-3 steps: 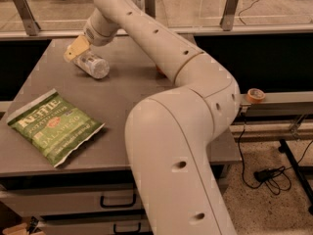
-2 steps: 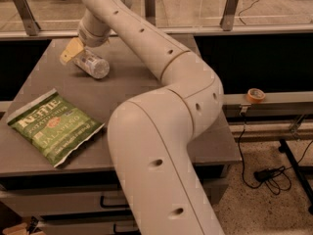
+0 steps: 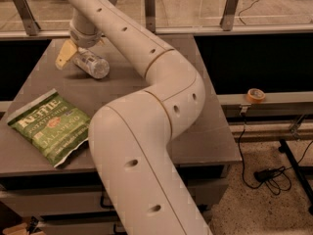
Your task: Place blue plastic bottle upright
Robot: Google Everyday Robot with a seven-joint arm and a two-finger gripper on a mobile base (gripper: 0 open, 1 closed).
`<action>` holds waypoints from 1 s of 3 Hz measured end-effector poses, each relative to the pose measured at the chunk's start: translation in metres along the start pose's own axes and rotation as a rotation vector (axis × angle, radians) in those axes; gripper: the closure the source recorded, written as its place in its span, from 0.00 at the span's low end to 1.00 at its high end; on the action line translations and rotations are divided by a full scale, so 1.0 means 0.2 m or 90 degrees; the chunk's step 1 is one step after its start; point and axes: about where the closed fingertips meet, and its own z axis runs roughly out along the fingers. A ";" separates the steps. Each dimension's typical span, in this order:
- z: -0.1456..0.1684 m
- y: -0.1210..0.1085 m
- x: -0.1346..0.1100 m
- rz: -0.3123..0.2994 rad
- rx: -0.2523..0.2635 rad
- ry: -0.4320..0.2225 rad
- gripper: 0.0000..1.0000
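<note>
The blue plastic bottle [image 3: 93, 65] is a small clear bottle lying on its side on the grey table [image 3: 146, 97], at the far left. My gripper [image 3: 72, 57] hangs from the long white arm [image 3: 146, 58] and sits right at the bottle's far left end, low over the table. The wrist hides the bottle's cap end. The bottle rests on the tabletop and is not lifted.
A green chip bag [image 3: 51, 126] lies flat near the table's front left edge. A glass railing with metal posts [image 3: 149, 9] runs behind the table. A roll of tape [image 3: 255, 95] sits on a rail to the right. Cables lie on the floor at right.
The arm has swung to the left and its elbow has shifted left too. The gripper stays at the bottle's end. The bottle lies in the same spot.
</note>
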 end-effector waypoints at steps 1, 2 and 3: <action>0.01 0.01 0.02 -0.020 0.028 0.049 0.00; 0.01 0.00 0.05 -0.031 0.049 0.084 0.18; 0.00 0.00 0.05 -0.040 0.059 0.100 0.42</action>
